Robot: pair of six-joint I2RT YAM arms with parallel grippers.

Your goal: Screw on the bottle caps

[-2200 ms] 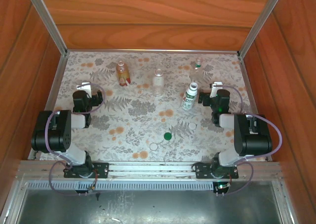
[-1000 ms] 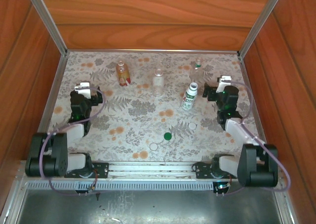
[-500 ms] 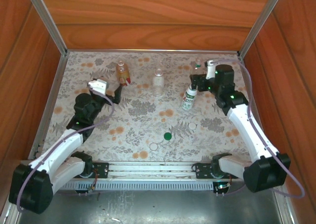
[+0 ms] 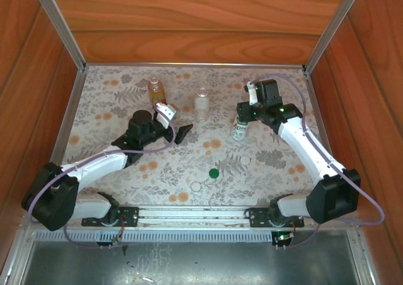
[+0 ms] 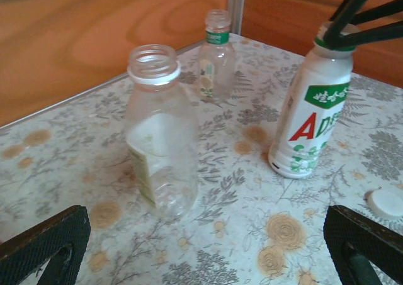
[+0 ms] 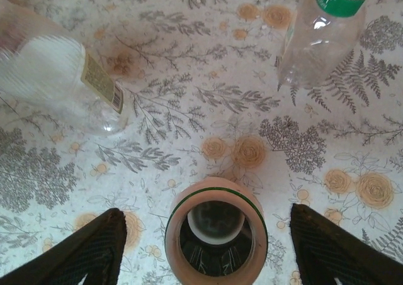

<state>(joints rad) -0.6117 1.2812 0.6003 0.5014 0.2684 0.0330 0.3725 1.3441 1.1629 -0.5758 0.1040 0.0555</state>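
The white bottle [image 4: 239,130] with green-red print stands uncapped at the right. My right gripper [image 4: 243,113] hangs above it. In the right wrist view its open mouth [image 6: 216,234] sits between my right gripper's [image 6: 217,250] fingers [image 6: 94,250], with a gap on each side. My left gripper [image 4: 181,134] is open over the middle of the table. It faces the larger clear bottle [image 5: 160,134], with nothing between its fingers [image 5: 44,247]. The amber bottle [image 4: 155,91] stands at the back left. A smaller clear bottle [image 5: 217,58] has a green band. A dark green cap [image 4: 213,173] and white caps [image 4: 245,161] lie loose.
The table has a floral cloth [image 4: 113,109] and wooden walls on three sides. Another pale cap [image 4: 196,186] lies near the front rail. The larger clear bottle [image 4: 201,104] stands between the two grippers. A white cap [image 5: 385,203] lies to the right of my left gripper.
Both arms have reached out from their folded pose. The left gripper swung right toward the middle. The right gripper moved left and came over the white bottle's mouth.
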